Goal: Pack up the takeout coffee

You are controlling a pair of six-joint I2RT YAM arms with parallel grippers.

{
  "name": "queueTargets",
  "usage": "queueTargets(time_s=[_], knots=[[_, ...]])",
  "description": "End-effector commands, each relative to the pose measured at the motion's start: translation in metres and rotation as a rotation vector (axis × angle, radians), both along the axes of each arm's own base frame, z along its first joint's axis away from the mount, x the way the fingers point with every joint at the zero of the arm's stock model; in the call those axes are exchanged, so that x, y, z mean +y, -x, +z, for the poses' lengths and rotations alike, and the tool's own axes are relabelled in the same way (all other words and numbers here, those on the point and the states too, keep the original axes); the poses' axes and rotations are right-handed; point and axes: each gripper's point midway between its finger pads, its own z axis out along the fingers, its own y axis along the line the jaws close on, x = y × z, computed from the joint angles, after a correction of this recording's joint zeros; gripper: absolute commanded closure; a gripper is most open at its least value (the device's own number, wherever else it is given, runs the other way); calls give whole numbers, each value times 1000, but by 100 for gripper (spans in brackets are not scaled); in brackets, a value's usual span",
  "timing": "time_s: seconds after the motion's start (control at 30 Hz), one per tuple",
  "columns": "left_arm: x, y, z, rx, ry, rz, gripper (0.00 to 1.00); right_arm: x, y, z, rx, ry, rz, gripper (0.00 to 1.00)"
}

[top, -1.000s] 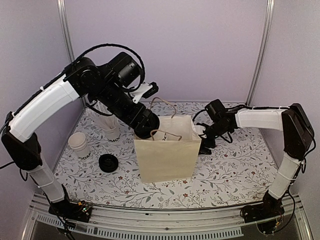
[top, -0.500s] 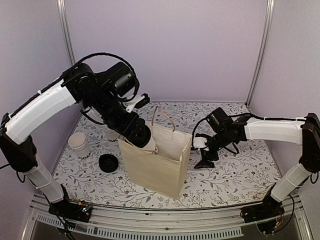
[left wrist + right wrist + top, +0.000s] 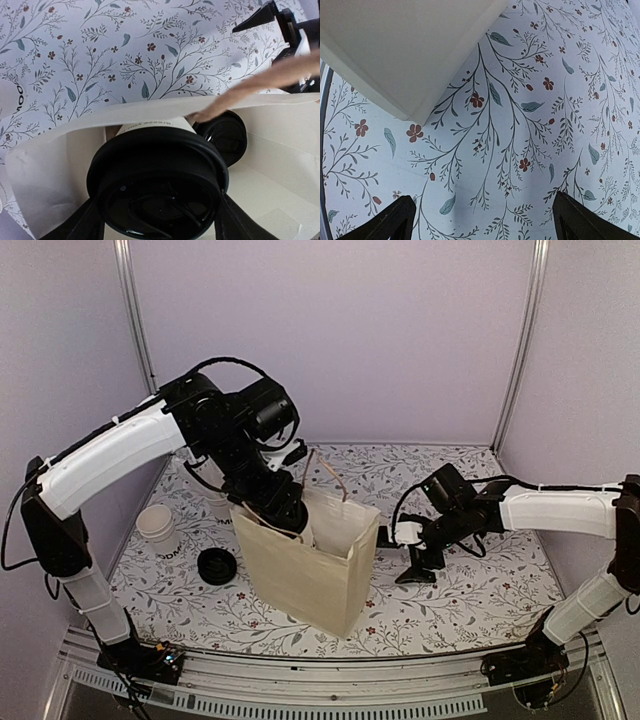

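The takeout coffee (image 3: 157, 170) is a white paper cup with a round black lid. My left gripper (image 3: 160, 222) is shut on it, one finger on each side of the lid, and holds it just inside the mouth of the brown paper bag (image 3: 305, 570). In the top view my left gripper (image 3: 285, 515) reaches down into the bag's open top, and the bag stands tilted. A second black lid (image 3: 224, 137) shows deeper in the bag. My right gripper (image 3: 420, 565) is open and empty, low over the table to the right of the bag, whose corner (image 3: 395, 45) shows in the right wrist view.
A white lidless cup (image 3: 157, 526) and a loose black lid (image 3: 217, 566) sit at the left of the flowered table (image 3: 480, 590). Another white cup (image 3: 219, 505) stands behind the left arm. The bag's paper handle (image 3: 260, 82) arches over its mouth.
My left gripper has gone down into the bag with the coffee. The bag has tilted and shifted left and forward. My right gripper has drawn away from the bag's right edge.
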Motion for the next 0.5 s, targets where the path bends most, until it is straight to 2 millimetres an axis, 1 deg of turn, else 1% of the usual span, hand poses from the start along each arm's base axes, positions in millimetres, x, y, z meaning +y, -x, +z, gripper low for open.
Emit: queueTargets(time_s=[0.0, 0.2, 0.27, 0.37, 0.47], knots=[[-1, -2, -1, 29, 6, 58, 55, 2, 3, 12, -16, -44, 2, 1], [-11, 1, -2, 57, 20, 99, 56, 6, 12, 20, 4, -85, 36, 1], [-14, 3, -6, 68, 16, 108, 57, 7, 14, 21, 10, -92, 46, 1], [-9, 1, -11, 59, -8, 134, 58, 7, 16, 22, 14, -95, 54, 1], [0, -4, -11, 47, -17, 165, 59, 7, 17, 21, 22, -96, 57, 1]])
